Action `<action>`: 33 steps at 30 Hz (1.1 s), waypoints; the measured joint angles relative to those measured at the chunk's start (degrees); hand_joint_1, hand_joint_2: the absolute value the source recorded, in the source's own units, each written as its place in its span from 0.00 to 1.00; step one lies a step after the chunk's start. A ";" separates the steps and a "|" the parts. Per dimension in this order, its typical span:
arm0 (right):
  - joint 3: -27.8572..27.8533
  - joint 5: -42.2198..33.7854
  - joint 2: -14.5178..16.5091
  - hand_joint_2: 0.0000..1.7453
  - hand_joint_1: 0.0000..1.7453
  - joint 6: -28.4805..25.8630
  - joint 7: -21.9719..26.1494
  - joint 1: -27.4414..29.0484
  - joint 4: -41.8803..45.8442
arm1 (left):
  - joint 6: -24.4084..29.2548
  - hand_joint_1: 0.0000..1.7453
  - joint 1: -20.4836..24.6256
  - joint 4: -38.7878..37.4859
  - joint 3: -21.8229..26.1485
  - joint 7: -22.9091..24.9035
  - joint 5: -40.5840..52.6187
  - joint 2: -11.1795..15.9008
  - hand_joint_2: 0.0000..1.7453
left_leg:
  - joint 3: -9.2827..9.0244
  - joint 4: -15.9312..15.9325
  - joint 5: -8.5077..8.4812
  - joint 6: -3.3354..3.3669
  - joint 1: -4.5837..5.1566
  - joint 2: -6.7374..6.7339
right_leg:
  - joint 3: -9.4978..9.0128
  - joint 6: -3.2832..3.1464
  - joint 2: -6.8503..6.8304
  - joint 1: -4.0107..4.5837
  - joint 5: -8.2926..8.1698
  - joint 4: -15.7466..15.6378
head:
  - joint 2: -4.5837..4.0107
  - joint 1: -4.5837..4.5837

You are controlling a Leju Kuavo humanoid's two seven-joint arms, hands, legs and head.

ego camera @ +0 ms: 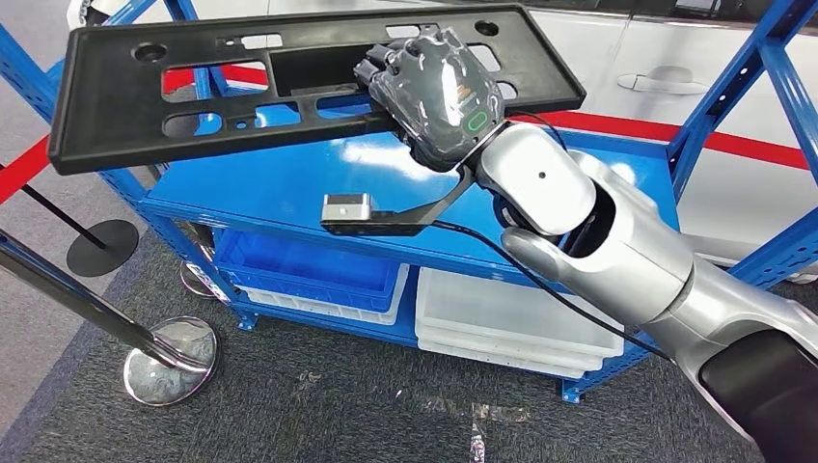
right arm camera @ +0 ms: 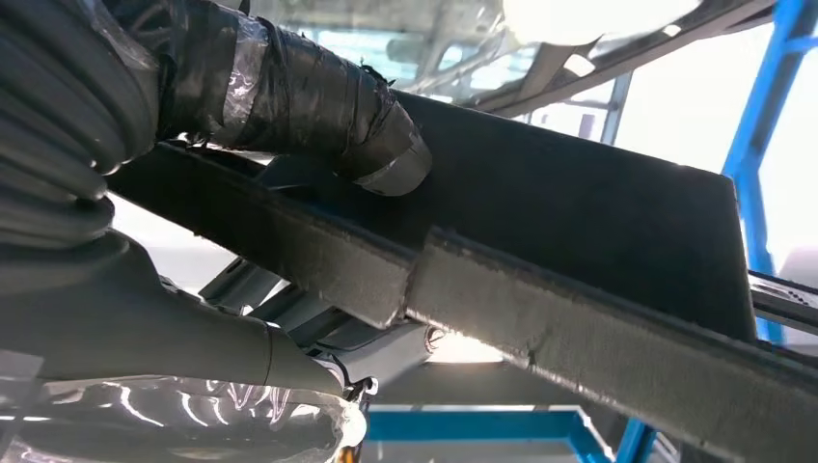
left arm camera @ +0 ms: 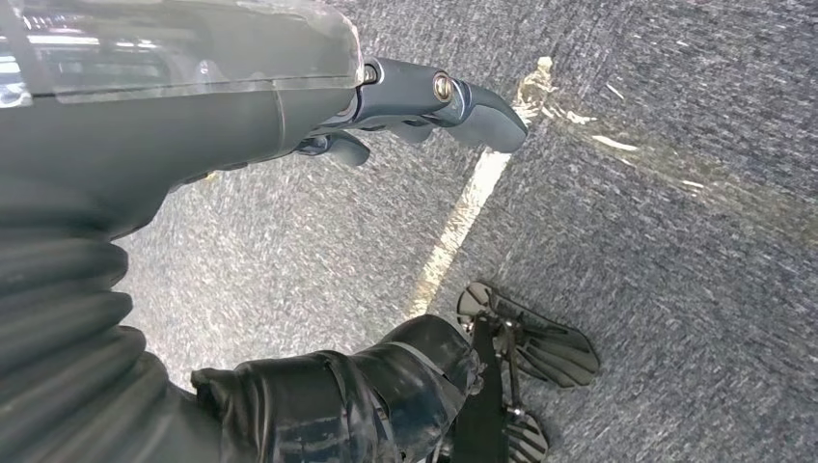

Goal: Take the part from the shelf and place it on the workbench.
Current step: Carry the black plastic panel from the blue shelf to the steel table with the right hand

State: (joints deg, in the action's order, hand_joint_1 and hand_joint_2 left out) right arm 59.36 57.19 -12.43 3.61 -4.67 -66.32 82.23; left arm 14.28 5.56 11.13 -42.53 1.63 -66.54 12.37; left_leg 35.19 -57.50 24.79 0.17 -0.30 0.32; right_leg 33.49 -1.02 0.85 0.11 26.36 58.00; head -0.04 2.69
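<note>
Right robot hand [ego camera: 436, 96] grips the black part's [ego camera: 193, 58] near edge, above the blue shelf [ego camera: 289, 188].

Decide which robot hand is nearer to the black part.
Right. The right robot hand grips the black part at its near edge, above the blue shelf. The left robot hand hangs over the carpet, holding nothing.

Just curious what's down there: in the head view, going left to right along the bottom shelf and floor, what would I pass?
Shiny round chrome stanchion base → blue plastic bin → stacked white plastic trays → the robot's silver right arm.
</note>
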 joint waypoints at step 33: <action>0.00 -1.78 -1.89 1.00 1.00 -0.71 -1.51 4.35 5.71 | 1.89 0.00 0.03 0.00 0.00 0.99 0.38 0.02 1.00 | 0.09 -0.33 0.25 0.30 0.16 0.02 | -0.04 0.13 0.00 -0.19 0.02 -0.12 | 0.00 0.01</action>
State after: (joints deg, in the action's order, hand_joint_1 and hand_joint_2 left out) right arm 59.36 55.41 -14.32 2.90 -6.18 -61.97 87.94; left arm 16.17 5.59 11.13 -42.53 2.62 -66.16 12.39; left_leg 35.28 -57.82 25.04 0.47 -0.14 0.34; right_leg 33.44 -0.90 0.85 -0.08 26.38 57.88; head -0.04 2.70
